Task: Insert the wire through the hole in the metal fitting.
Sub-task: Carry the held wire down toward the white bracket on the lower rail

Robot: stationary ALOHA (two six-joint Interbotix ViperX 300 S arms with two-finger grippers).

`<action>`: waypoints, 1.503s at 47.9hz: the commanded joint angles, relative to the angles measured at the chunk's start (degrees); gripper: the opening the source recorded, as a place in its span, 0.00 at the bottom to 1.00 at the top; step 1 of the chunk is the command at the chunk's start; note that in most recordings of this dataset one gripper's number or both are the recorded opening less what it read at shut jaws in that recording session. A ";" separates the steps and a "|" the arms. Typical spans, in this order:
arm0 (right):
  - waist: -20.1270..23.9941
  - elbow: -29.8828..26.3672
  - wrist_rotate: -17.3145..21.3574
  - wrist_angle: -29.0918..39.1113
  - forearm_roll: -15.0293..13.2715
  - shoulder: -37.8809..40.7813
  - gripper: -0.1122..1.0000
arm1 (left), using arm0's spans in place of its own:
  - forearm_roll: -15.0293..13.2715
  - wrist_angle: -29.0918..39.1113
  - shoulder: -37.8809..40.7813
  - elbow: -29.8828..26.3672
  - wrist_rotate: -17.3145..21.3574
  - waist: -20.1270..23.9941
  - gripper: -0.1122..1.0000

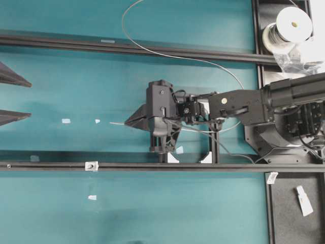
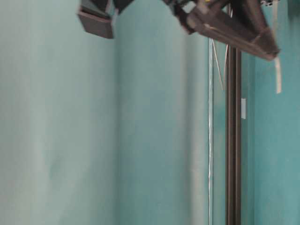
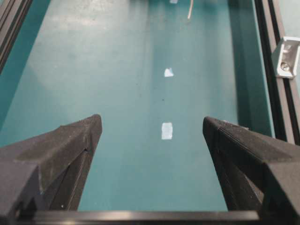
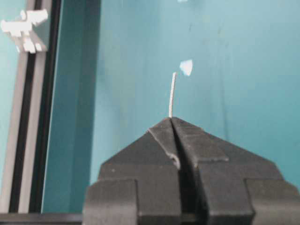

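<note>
One short stub of wire (image 4: 172, 93) juts from my right gripper (image 1: 133, 120), pinched tight for threading, well above the metal fitting (image 1: 91, 165) on its rail, while my left gripper (image 3: 152, 136) waits spread.

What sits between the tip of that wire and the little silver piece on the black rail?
Nothing in the overhead view: bare teal table separates the wire tip, held by the right gripper, from the metal fitting.

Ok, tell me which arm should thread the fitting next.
Right. Its tool is shut on the wire, whose free end sticks out ahead. The left tool is open and empty. The metal fitting sits on the rail.
</note>
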 commanded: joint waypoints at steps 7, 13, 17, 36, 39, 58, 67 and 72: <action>-0.18 -0.53 -0.53 0.35 -0.18 -3.43 0.10 | -0.09 -0.44 -0.44 -0.44 0.00 0.00 0.82; -0.18 -0.70 -0.70 2.20 -0.18 -4.48 0.10 | -0.09 -0.53 -0.44 -0.53 -0.09 -0.09 0.82; -0.18 -0.79 -0.62 2.81 -0.18 -5.10 0.10 | -0.09 -0.44 -0.35 -0.44 -0.09 0.00 0.82; -0.18 -0.35 -0.18 2.29 -0.09 -5.45 0.10 | -0.09 -0.44 -0.44 -0.53 -0.18 0.00 0.82; 0.09 -0.26 -0.09 2.11 0.09 -5.45 0.10 | -0.09 -0.53 -0.44 -0.44 -0.18 0.00 0.82; 3.16 3.96 3.96 -6.77 4.04 -5.54 0.10 | -0.09 -0.53 -0.53 -0.44 -0.35 -0.09 0.82; 6.59 6.06 4.57 -11.69 7.29 -5.54 0.10 | -0.09 -0.44 -0.88 -0.44 -1.14 -0.09 0.82; 7.91 5.80 4.57 -11.87 7.82 -5.54 0.10 | -0.09 -0.44 -0.97 -0.53 -1.32 -0.35 0.82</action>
